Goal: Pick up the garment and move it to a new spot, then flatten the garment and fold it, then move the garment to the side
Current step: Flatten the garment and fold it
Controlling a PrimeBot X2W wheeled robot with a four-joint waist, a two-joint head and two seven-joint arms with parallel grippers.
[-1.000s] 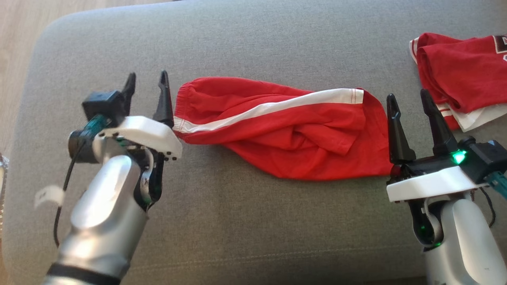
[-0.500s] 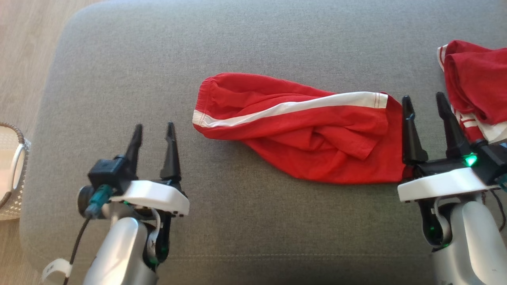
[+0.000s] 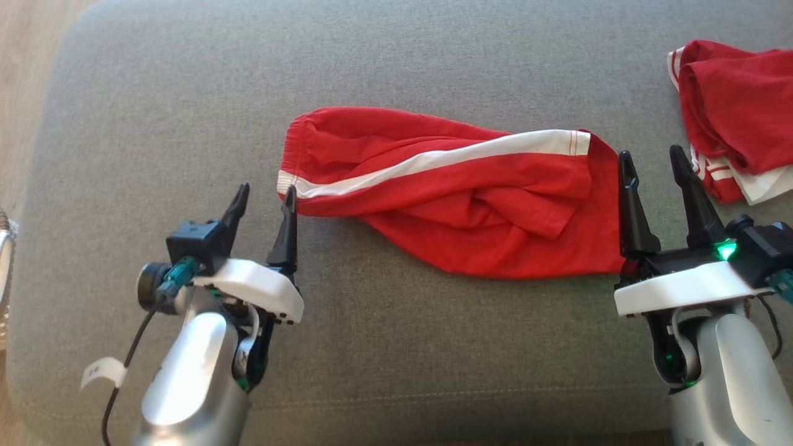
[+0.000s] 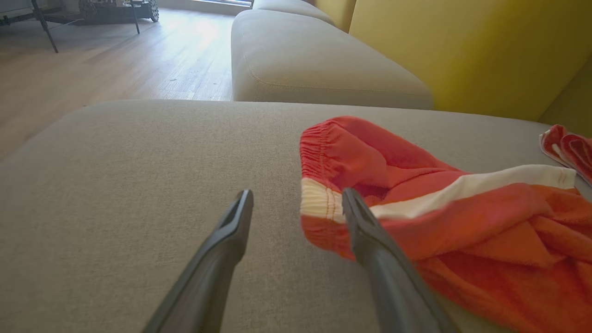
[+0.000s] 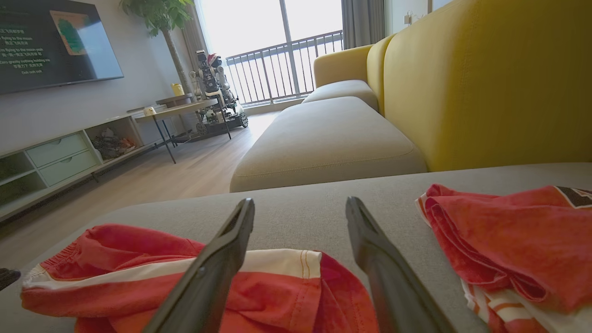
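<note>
The red garment (image 3: 471,204), a pair of shorts with a white stripe, lies crumpled across the middle of the grey cushion (image 3: 372,74). The left pincer (image 3: 267,189) hovers open over the cushion's front left part, just beside the elastic waistband (image 3: 292,148). The right pincer (image 3: 650,153) is open over the front right part, at the hem end. The cloth looks light, soft and limp, so I think it will sag and bunch when lifted. The best hold is probably both ends together, pinching through all layers
</note>
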